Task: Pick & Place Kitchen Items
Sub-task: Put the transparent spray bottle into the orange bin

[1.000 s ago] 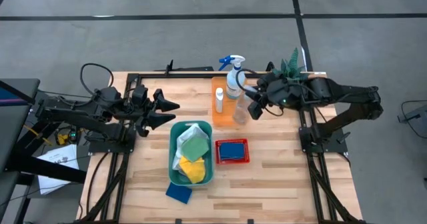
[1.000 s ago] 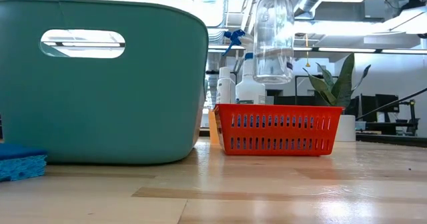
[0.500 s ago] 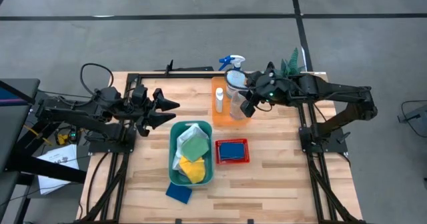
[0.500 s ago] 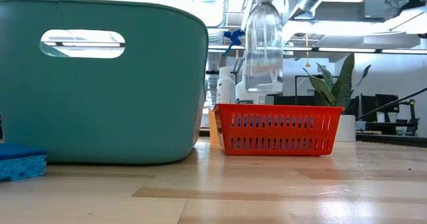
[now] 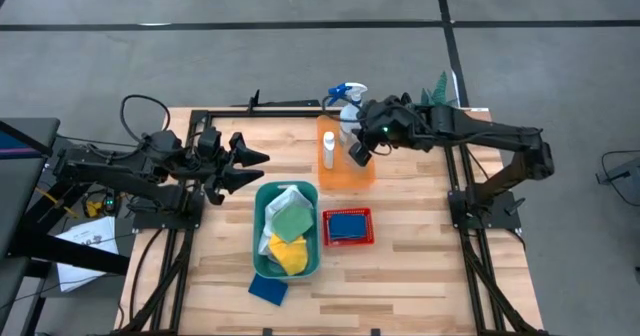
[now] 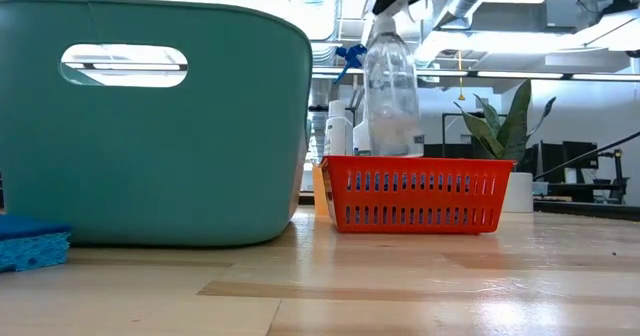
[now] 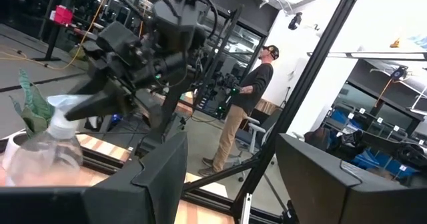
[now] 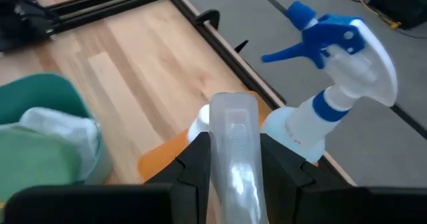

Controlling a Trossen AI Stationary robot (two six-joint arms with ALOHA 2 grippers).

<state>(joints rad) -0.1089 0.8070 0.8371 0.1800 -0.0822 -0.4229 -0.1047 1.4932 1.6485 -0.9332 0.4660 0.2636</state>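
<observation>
My right gripper (image 5: 358, 148) is shut on a clear spray bottle (image 6: 390, 86) with a clear trigger, above the orange bin (image 5: 345, 179) at the table's far middle. Behind the bin's far end rises the clear spray bottle with a blue trigger (image 8: 333, 71). A small white bottle (image 5: 328, 148) stands in the bin. White, green and yellow cloths (image 5: 288, 226) lie in the teal tub (image 5: 258, 228). One blue sponge (image 5: 347, 225) lies in the red basket (image 5: 347, 242), another (image 5: 267, 288) on the table. My left gripper (image 5: 252, 166) waits open, raised over the table's left part. My right gripper pinches the clear bottle's top end (image 6: 392, 26) between its two fingers (image 8: 195, 163). It comes slanting down from the table's right. The bottle hangs upright below the fingers, and the red basket hides its bottom in the low view.
A green plant in a white pot (image 5: 440, 91) stands at the far right corner, behind my right arm. The teal tub and the red basket sit side by side nearer the front. Bare wood lies to the left and right of them. A person stands in the room beyond the table.
My right gripper has carried the clear bottle toward the table's left edge and downward, from beside the orange bin's right end to above the bin. The bottle stayed upright as it sank.
</observation>
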